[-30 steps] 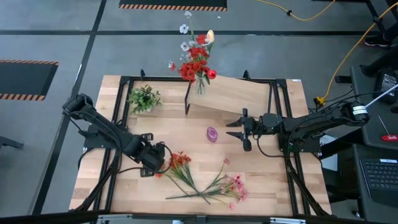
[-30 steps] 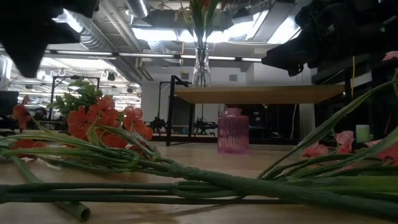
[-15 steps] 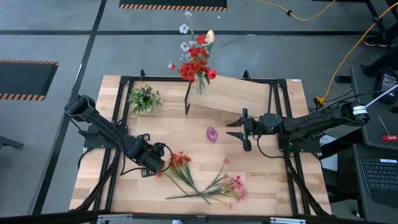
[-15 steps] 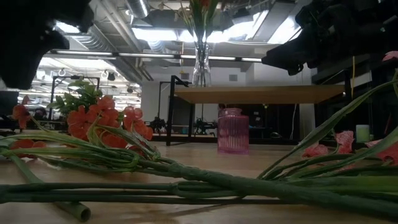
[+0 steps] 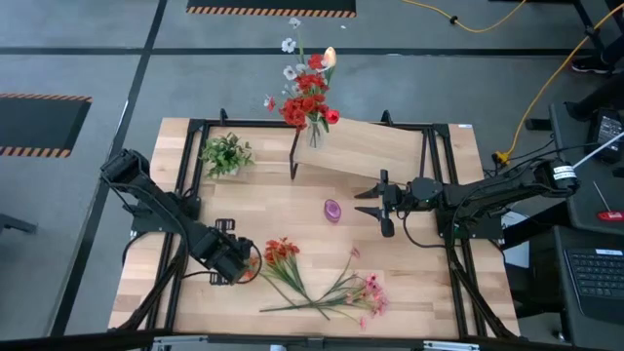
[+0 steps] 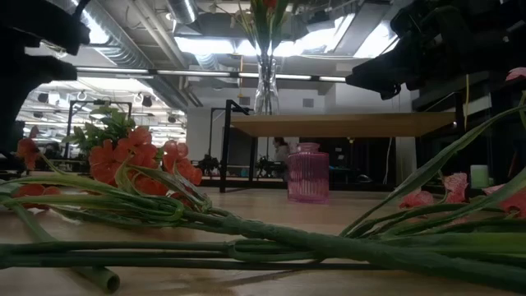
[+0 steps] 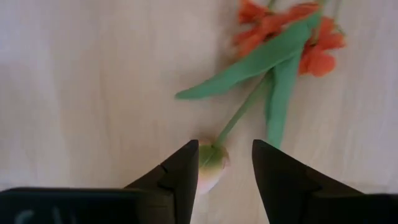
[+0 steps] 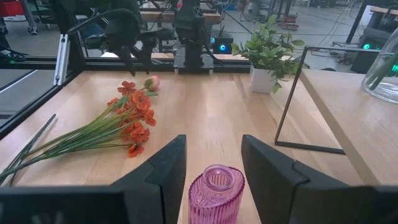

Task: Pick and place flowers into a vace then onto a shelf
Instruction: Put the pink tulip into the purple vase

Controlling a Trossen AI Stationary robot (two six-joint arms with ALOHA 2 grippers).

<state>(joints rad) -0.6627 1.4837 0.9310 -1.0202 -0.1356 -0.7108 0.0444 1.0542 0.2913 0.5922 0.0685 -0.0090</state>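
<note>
Loose flowers lie on the tabletop near its front: an orange-bloomed bunch (image 5: pixel 283 251) (image 8: pixel 134 118) and a pink-bloomed bunch (image 5: pixel 366 291), stalks crossing. My left gripper (image 5: pixel 250 261) (image 7: pixel 224 165) stands open, pointing down over a pale pink-green bud (image 7: pixel 210 163) at the end of one stalk; the bud lies on the wood between the fingers. A small pink ribbed vase (image 5: pixel 332 210) (image 8: pixel 215 190) stands mid-table. My right gripper (image 5: pixel 363 207) (image 8: pixel 212 146) is open just right of it, clear of it. A glass vase (image 5: pixel 314 132) holding flowers stands on the shelf (image 5: pixel 375 151). My left gripper comes from above, pointing down, with the bud (image 7: pixel 212 155) close against one fingertip (image 7: pixel 185 163). I cannot tell whether that finger touches it. The bud and its stalk rest on the table.
A small green leafy tuft (image 5: pixel 226 154) in a white pot stands at the far left. The shelf's thin black legs (image 8: pixel 292 99) rise beside the pink vase. Black frame rails (image 5: pixel 190 185) run along the table's sides. Bare wood lies between the pink vase and the orange bunch.
My left gripper has opened and drawn back a little toward the table's near left. The flowers lie where they were. My right gripper has kept still.
</note>
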